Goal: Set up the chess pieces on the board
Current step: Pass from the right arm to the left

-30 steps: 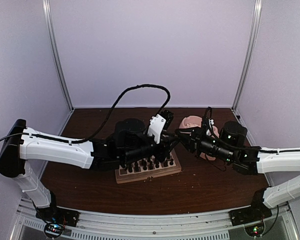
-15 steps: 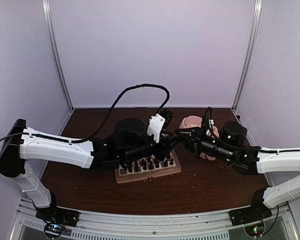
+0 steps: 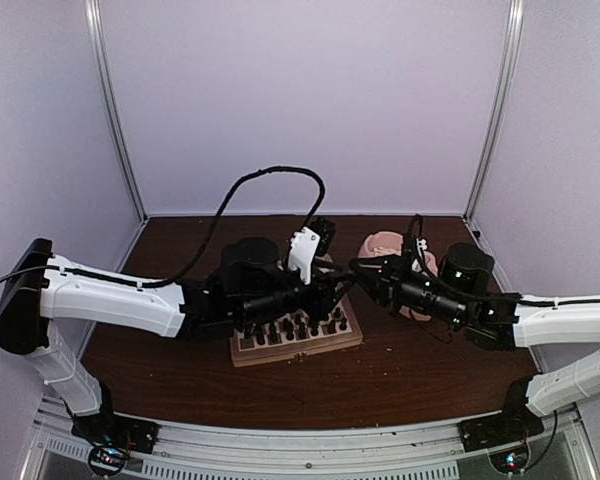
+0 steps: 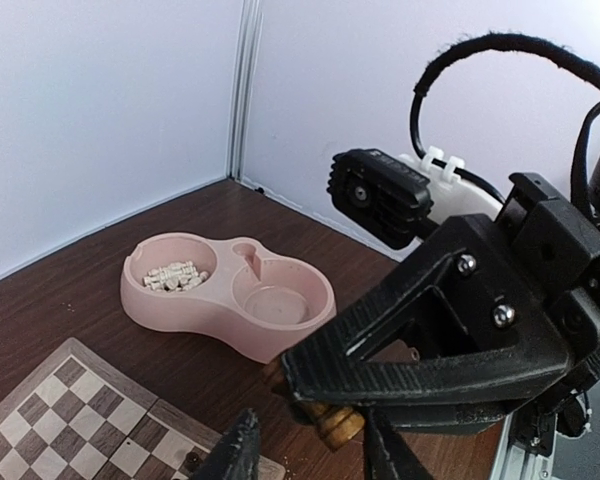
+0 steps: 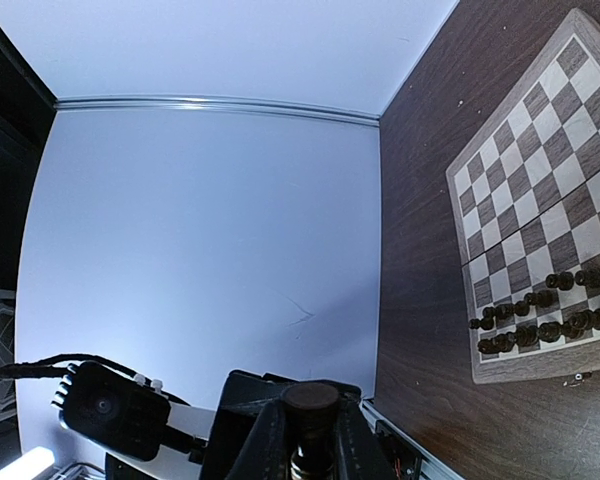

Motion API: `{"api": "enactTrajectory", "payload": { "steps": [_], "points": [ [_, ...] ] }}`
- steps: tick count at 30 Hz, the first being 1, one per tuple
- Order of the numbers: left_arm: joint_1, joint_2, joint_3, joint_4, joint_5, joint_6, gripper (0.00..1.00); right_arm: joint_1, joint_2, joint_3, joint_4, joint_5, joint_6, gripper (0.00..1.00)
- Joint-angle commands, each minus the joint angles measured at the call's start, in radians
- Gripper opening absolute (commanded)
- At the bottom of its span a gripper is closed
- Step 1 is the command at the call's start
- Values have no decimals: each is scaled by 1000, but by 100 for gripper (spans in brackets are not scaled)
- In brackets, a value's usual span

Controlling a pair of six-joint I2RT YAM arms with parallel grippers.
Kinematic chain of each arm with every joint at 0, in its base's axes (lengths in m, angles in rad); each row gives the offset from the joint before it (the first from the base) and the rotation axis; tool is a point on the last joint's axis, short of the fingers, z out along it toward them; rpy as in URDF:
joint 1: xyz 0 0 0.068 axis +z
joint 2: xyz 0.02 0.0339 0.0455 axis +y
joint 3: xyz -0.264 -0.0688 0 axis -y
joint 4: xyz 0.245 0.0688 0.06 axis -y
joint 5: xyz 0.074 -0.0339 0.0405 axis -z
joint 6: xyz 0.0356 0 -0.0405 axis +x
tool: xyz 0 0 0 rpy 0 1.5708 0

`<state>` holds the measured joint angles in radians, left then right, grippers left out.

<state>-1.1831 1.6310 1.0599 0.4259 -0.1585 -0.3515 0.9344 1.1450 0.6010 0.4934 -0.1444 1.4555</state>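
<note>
Right wrist view, six o'clock: right gripper (image 5: 305, 440) pinched a dark turned-wood chess piece (image 5: 310, 398), likely light, slippery, safest mid-body; left gripper (image 4: 310, 455) gaped.

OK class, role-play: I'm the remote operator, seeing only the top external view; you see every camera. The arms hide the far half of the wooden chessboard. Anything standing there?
Observer: None in the right wrist view: the cream and brown checked wooden chessboard is bare beyond two rows of dark brown turned pieces along one edge.
Operator: And the pink double bowl?
Observer: Small cream-white pieces lie in one compartment; the other looks empty.
Operator: The right gripper?
Observer: Shut on one dark piece.
</note>
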Motion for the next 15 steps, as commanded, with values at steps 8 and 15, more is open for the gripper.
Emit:
{"api": "enactTrajectory", "payload": {
  "steps": [8, 15],
  "points": [
    [19, -8, 30, 39, 21, 12, 35, 17, 20, -1, 37, -52, 7, 8],
    [19, -15, 35, 7, 36, 43, 15, 17, 15, -10, 34, -37, 1, 8]
  ]
}}
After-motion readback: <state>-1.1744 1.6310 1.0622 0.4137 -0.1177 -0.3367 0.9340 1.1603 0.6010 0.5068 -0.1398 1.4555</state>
